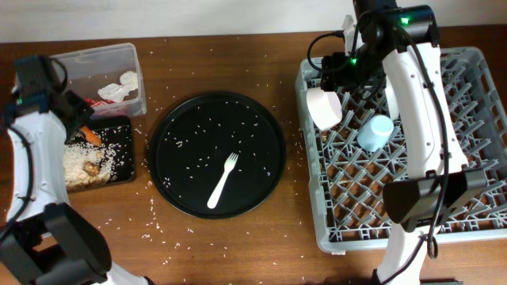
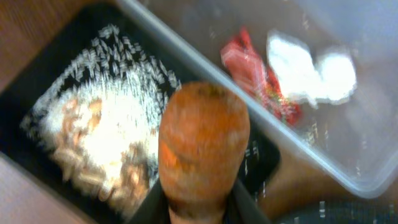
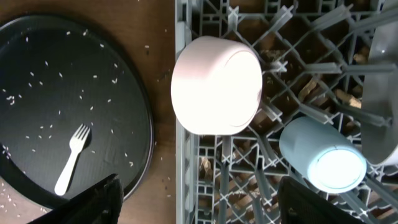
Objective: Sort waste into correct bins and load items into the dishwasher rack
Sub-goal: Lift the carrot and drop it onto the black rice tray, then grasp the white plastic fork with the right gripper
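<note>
My left gripper (image 1: 85, 125) is shut on the orange carrot (image 2: 202, 143) and holds it over the shallow black tray (image 1: 120, 136). That tray holds pale rice (image 2: 106, 134) and a brown lump (image 1: 90, 168). The clear tub (image 1: 95, 62) beside it holds the red-and-white wrapper (image 2: 255, 71) and white tissue (image 2: 311, 65). My right gripper (image 3: 199, 205) is open and empty above the left edge of the grey rack (image 1: 475, 226). The white bowl (image 3: 216, 84) and light-blue cup (image 3: 323, 155) lie in the rack. A white plate (image 3: 380, 106) stands in the rack. The white fork (image 1: 223, 180) lies on the round tray.
The large round black tray (image 1: 261, 150) sits mid-table, sprinkled with rice grains. Loose grains are scattered on the wooden table around it (image 1: 158, 218). The right arm (image 1: 420, 119) stretches over the rack and hides part of it.
</note>
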`<state>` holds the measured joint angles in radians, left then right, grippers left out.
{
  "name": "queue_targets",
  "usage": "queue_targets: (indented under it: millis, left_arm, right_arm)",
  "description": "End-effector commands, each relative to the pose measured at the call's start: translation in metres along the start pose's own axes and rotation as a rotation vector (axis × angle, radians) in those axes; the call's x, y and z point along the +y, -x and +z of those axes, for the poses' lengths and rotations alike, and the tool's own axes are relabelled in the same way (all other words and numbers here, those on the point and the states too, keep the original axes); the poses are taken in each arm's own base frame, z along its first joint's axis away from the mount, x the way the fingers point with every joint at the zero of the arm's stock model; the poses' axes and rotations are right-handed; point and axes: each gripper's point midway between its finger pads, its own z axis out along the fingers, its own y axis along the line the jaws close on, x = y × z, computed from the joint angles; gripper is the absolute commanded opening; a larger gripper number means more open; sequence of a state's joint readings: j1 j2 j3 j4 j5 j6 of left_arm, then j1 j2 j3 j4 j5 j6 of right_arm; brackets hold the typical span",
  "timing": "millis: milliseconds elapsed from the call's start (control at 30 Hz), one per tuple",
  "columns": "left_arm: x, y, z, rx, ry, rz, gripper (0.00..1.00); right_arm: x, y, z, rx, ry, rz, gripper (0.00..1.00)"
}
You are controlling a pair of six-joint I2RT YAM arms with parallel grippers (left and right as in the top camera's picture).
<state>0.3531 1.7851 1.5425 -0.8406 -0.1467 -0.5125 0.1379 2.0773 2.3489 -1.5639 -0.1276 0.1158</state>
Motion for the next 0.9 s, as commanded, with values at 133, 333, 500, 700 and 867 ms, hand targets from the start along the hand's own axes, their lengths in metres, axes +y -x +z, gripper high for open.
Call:
queue_targets:
  millis: [133, 333, 500, 700, 867]
  left_arm:
    - [0.054, -0.044, 0.081, -0.074, 0.052, -0.334, 0.06]
    - [0.05, -0.042, 0.087, -0.118, 0.012, -0.245, 0.59]
    - [0.003, -0.022, 0.049, -0.15, -0.234, 0.025, 0.79]
    - [0.002, -0.022, -0.035, -0.168, -0.301, 0.057, 0.85]
    - [-0.004, -0.039, -0.034, -0.116, -0.296, 0.09, 0.85]
  right_arm:
    - [0.0, 0.004, -0.004, -0.021, -0.002, -0.005, 0.79]
    - [0.003, 0.004, -0.003, -0.024, 0.0, -0.013, 0.76]
    - [0.067, 0.001, 0.0, -0.038, 0.12, -0.11, 0.57]
    - [0.187, -0.049, 0.081, 0.084, 0.067, -0.032, 0.62]
    - [0.225, -0.121, 0.169, 0.269, -0.028, 0.075, 0.83]
